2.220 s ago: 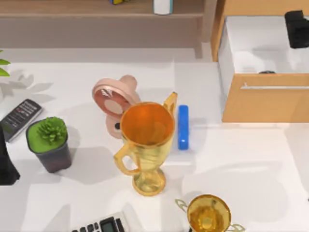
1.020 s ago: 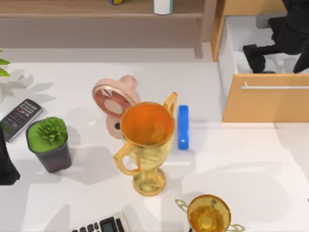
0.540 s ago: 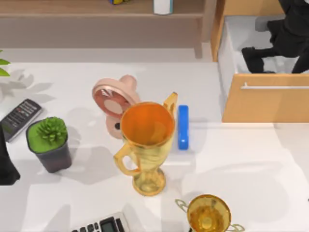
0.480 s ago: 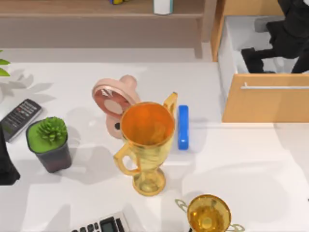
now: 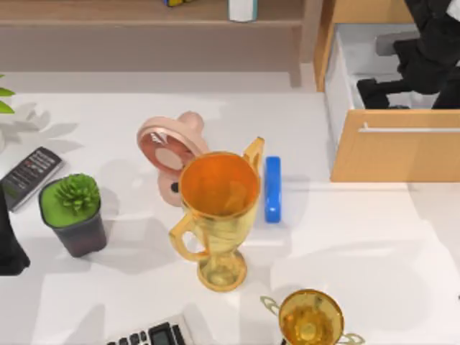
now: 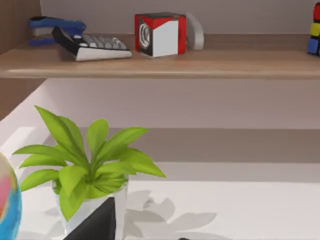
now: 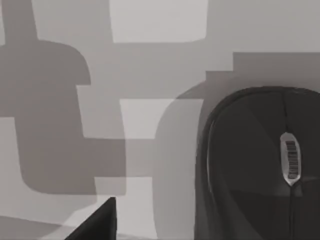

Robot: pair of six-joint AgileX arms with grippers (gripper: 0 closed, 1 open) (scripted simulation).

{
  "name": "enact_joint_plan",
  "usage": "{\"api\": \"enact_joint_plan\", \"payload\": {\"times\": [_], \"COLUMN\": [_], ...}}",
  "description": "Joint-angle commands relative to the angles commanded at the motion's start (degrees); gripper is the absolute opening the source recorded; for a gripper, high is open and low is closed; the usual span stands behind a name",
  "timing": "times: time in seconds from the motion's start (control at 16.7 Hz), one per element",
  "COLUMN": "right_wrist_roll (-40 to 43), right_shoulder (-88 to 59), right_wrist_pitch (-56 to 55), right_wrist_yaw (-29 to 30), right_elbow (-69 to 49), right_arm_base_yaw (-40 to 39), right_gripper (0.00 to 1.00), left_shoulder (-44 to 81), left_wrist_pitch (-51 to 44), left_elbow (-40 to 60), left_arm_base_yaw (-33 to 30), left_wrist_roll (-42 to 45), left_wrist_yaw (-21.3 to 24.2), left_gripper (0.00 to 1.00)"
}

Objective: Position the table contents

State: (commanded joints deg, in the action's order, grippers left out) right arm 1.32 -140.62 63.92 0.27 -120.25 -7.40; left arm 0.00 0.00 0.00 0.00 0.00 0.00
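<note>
The right gripper (image 5: 381,90) is held inside the open drawer (image 5: 392,151) at two o'clock (its grip cannot be told). A black mouse (image 7: 260,165) is seen beneath it. Open table (image 5: 374,244) is left at four o'clock.

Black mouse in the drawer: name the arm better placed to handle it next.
Right. The right gripper hangs over the open drawer, directly above the black mouse, while the left arm sits at the table's far left edge.

Mouse (image 7: 255,165) prob. in drawer (image 5: 388,154), right of trophy (image 5: 218,215).
</note>
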Motion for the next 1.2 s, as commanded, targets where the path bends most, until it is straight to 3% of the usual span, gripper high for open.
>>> {"api": "enact_joint_plan", "payload": {"times": [0.72, 1.2], "right_wrist_roll": [0.0, 0.0], "right_shoulder": [0.0, 0.0], "right_wrist_pitch": [0.0, 0.0], "right_wrist_yaw": [0.0, 0.0], "right_elbow": [0.0, 0.0], "right_arm_base_yaw": [0.0, 0.0], "right_gripper": [0.02, 0.00], "left_shoulder": [0.0, 0.0], "left_wrist_pitch": [0.0, 0.0], "left_elbow": [0.0, 0.0], "left_arm_base_yaw": [0.0, 0.0], "left_wrist_roll": [0.0, 0.0], "left_wrist_yaw": [0.0, 0.0], "left_gripper": [1.00, 1.00]}}
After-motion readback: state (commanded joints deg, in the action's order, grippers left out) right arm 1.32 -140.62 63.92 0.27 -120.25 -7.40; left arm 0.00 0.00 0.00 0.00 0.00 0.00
